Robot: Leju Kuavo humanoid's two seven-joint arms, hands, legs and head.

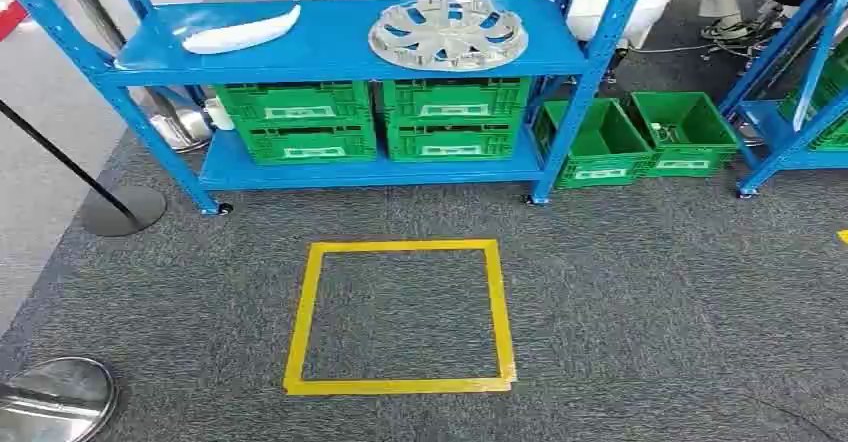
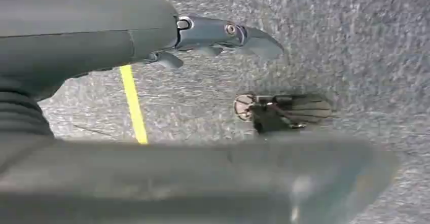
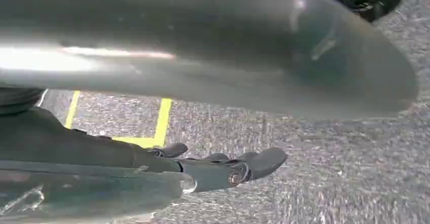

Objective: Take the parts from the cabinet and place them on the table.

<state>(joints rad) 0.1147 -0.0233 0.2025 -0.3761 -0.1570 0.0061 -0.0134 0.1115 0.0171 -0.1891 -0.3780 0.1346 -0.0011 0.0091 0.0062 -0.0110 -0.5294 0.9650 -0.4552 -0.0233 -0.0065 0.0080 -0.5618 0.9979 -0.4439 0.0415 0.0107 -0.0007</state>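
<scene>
A silver wheel cover (image 1: 448,32) lies flat on the top shelf of the blue cabinet (image 1: 340,57). To its left on the same shelf rests a long white curved part (image 1: 243,32). My left hand (image 2: 223,36) hangs over the grey carpet with its fingers stretched out and nothing in it. My right hand (image 3: 228,165) hangs likewise over the carpet, fingers extended, holding nothing.
Green crates (image 1: 372,117) fill the lower shelf; two more (image 1: 640,137) stand on the floor to the right. A yellow tape square (image 1: 400,317) marks the carpet in front. A stanchion base (image 1: 125,210) stands left, another (image 1: 55,397) near left. A second blue rack (image 1: 800,112) stands right.
</scene>
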